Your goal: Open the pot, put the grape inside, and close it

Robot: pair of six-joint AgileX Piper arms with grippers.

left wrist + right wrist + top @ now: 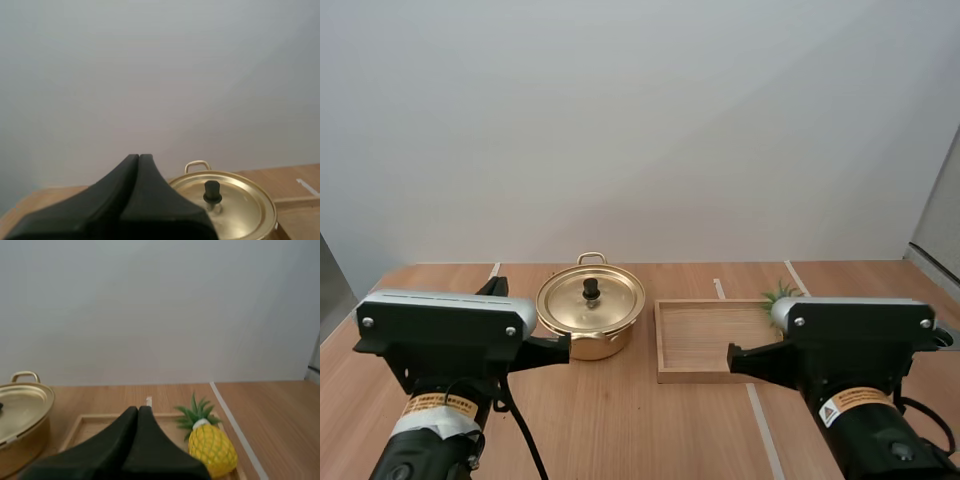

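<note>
— Where was the pot (591, 320)?
— Mid-table, just beside the tray's (695, 372) left edge, lid (591, 298) on. A pineapple (212, 447) (no grape) lay in the tray's right end.
— The grippers?
— Left gripper (138, 158) and right gripper (138, 410) were closed, empty. The lidded pot fit either end of the job.

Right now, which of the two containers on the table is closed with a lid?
The gold pot: its lid with the black knob sits on top. The wooden tray beside it is an open, shallow box holding a pineapple.
</note>
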